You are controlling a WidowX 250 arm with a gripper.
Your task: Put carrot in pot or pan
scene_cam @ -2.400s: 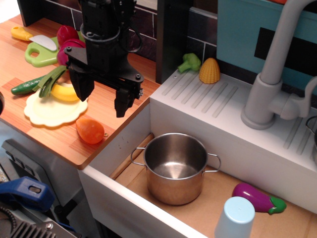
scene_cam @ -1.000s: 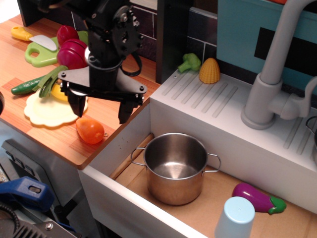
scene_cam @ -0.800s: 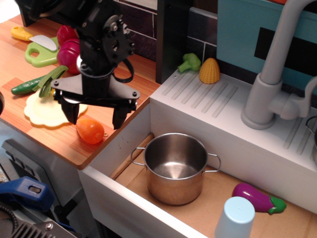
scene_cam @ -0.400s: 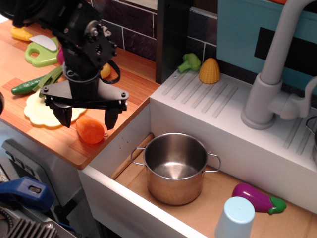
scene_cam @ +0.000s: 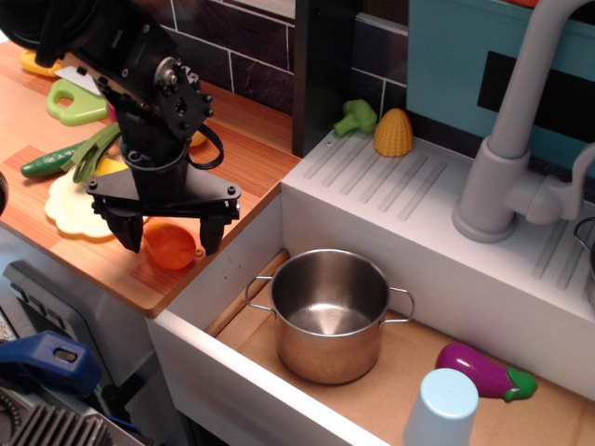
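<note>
The carrot [scene_cam: 169,247], a small glossy orange-red toy, lies on the wooden counter near its front right edge. My gripper [scene_cam: 169,232] is open and lowered over it, with one black finger on each side of the carrot and not closed on it. The shiny steel pot [scene_cam: 328,314] with two wire loop handles stands empty in the sink basin to the right, lower than the counter.
On the counter behind the arm lie a pale yellow plate [scene_cam: 79,206], a banana, a green cucumber [scene_cam: 48,162] and a green cutting board [scene_cam: 72,100]. In the sink are a purple eggplant [scene_cam: 483,370] and a pale blue cup [scene_cam: 441,409]. Broccoli [scene_cam: 356,116], corn [scene_cam: 393,132] and a grey faucet [scene_cam: 507,158] sit on the drainboard.
My gripper has moved left and down from above the counter edge until its open fingers straddle the carrot. The carrot and the pot have not moved.
</note>
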